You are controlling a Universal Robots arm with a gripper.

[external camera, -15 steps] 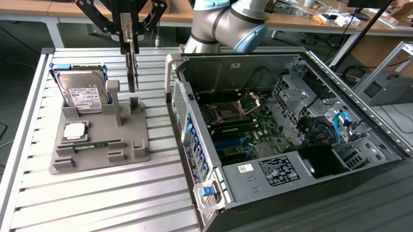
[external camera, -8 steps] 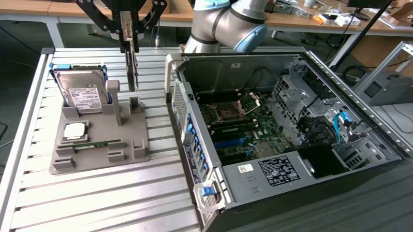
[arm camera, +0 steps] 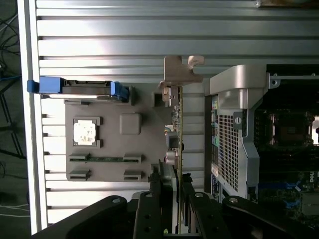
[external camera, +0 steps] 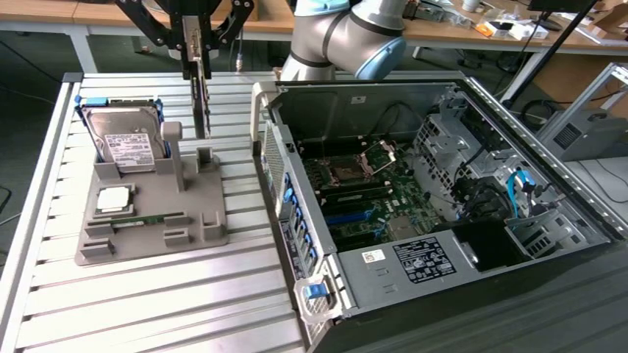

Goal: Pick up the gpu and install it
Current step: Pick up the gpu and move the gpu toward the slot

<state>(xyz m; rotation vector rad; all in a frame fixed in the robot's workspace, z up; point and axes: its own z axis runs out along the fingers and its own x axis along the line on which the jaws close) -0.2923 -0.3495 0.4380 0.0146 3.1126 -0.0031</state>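
In the upper left of the exterior view, the jaws are closed on the gpu [external camera: 201,95], which hangs upright, edge-on, as a thin dark strip. Its lower end is just above the tall posts of the grey holder [external camera: 196,220] and looks clear of them. In the wrist view the gpu [arm camera: 178,124] runs as a narrow green edge out from between the black fingers [arm camera: 149,209], with its silver end bracket [arm camera: 182,69] at the far end.

The holder lies on the slatted metal bench [external camera: 147,309]. It carries a hard drive [external camera: 123,143] standing in a blue-edged frame, a square processor chip [external camera: 113,197] and a narrow memory stick [external camera: 143,219].

Right of the holder in the exterior view stands the open computer case [external camera: 549,184], with the motherboard [external camera: 363,198] exposed inside. The grey-and-blue arm [external camera: 343,37] crosses the top centre of that frame.
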